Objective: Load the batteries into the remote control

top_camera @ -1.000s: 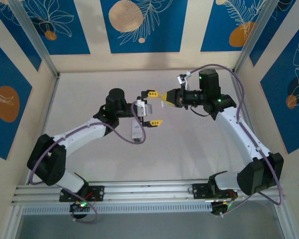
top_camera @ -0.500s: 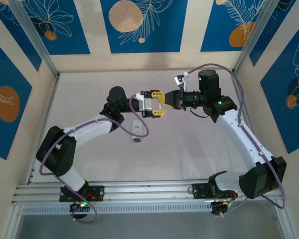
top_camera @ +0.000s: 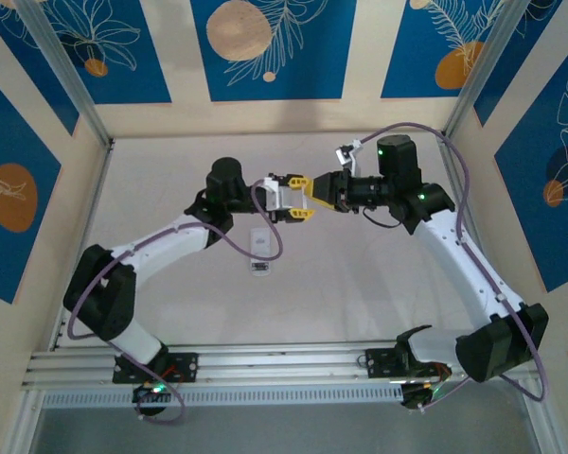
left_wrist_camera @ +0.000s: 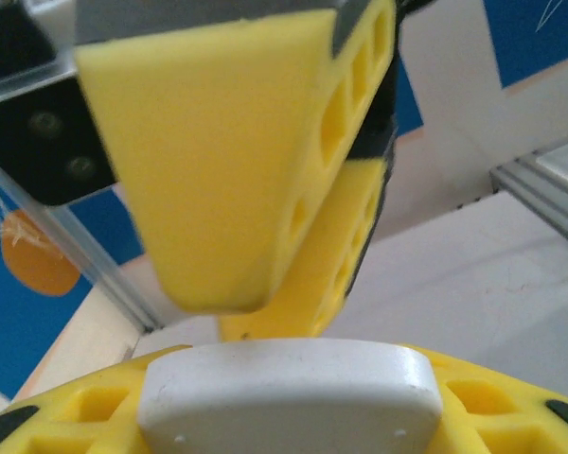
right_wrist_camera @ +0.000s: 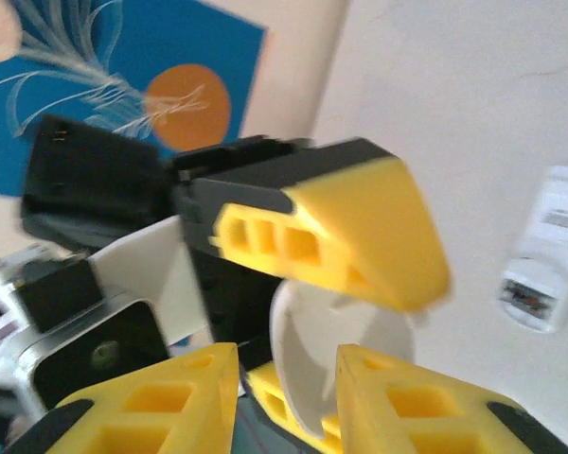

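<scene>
Right gripper [top_camera: 311, 193] loosened, jaws parted | left gripper [top_camera: 298, 196] clamps white cover [left_wrist_camera: 289, 397] | remote control [top_camera: 260, 248] lies apart, bare table [top_camera: 360, 274] around

No legible text or markings.

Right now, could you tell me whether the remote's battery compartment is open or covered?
Open: the remote lies on the table with a dark, uncovered recess at its near end. A white piece is in the left hand.
</scene>
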